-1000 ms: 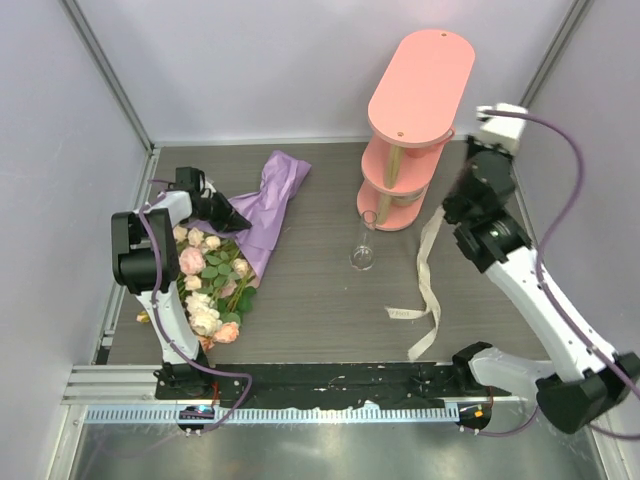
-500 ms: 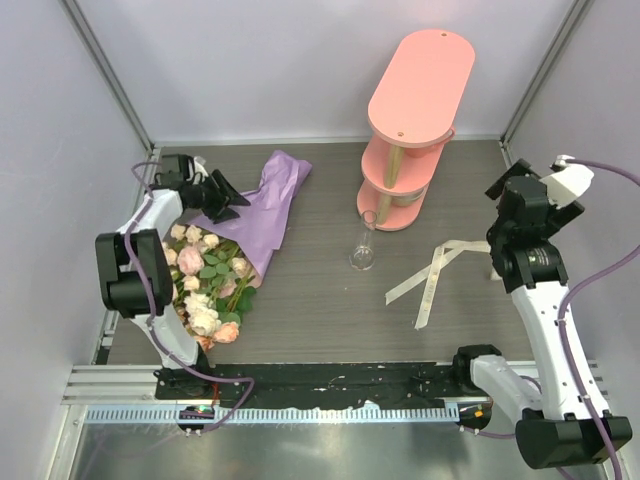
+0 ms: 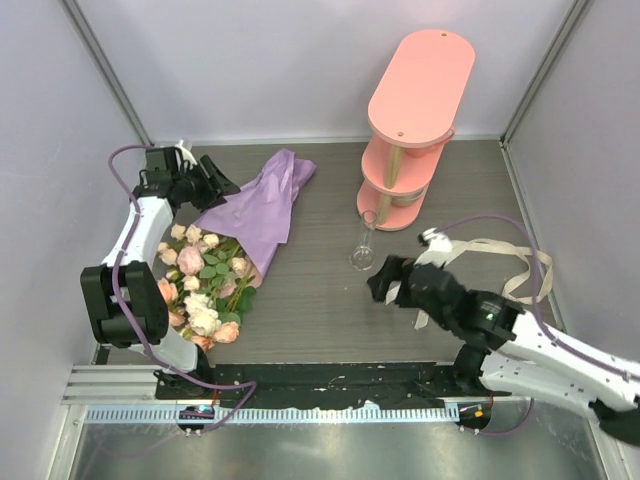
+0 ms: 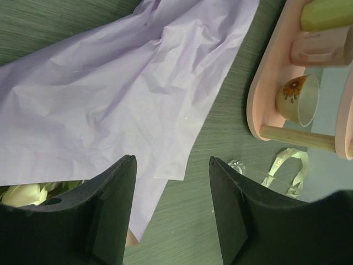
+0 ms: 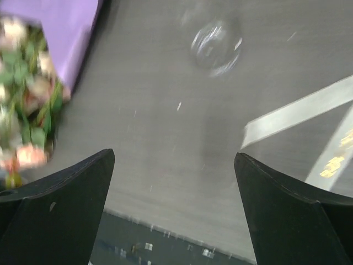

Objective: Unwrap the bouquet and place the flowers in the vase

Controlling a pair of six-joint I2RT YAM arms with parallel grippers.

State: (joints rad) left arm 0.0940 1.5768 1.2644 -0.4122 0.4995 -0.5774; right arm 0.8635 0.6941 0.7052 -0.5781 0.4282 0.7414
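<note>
Swinging in from the 3 o'clock wall, the right arm now reaches low across the table (image 3: 310, 310), and its right end effector (image 3: 383, 283) sits near the middle. The cream ribbon (image 3: 495, 262) it carried lies dropped at 3 o'clock. The left end effector (image 3: 222, 187) has pulled back toward 10 o'clock, off the purple paper (image 3: 258, 205).

Both end effectors are released. In the right wrist view the jaws stand wide with only bare table between them. In the left wrist view the jaws are apart, with the paper below them and nothing gripped.

The flowers (image 3: 205, 282) lie at 8 o'clock on the table. Their long axis runs from the blooms at about 7 o'clock up toward 1 o'clock, and the stem ends are hidden under the paper. The vase (image 3: 364, 247) stands upright near centre, in front of the pink shelf (image 3: 418, 100).

From the left end effector the flowers lie near, at about 6 o'clock. From the right one they are well apart at 9 o'clock, while the vase is close at 11 o'clock. By my reading, the left arm is better placed to take the stems, across their axis.
</note>
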